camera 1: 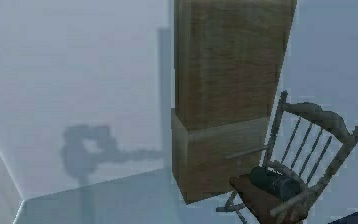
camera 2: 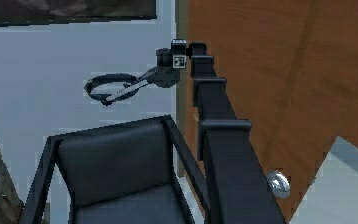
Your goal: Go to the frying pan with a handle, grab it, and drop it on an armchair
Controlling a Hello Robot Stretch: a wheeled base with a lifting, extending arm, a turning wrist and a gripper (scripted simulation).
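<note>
A dark frying pan (camera 2: 107, 89), seen as a round rim with a handle, hangs in the air against the pale wall in the arm side view. The gripper (camera 2: 145, 80) holds it by the handle end, at the tip of the dark arm (camera 2: 219, 130). Below the pan stands a black armchair (camera 2: 112, 165) with a dark frame and a padded seat and back. The pan is well clear of the seat.
A wooden door (camera 2: 287, 90) with a round metal knob (camera 2: 277, 182) stands at the arm side view's right. In the forward view a tall wooden cabinet (camera 1: 227, 90) rises ahead, and a spindle-back wooden chair (camera 1: 302, 150) with a dark thing (camera 1: 277, 182) on its seat stands at lower right.
</note>
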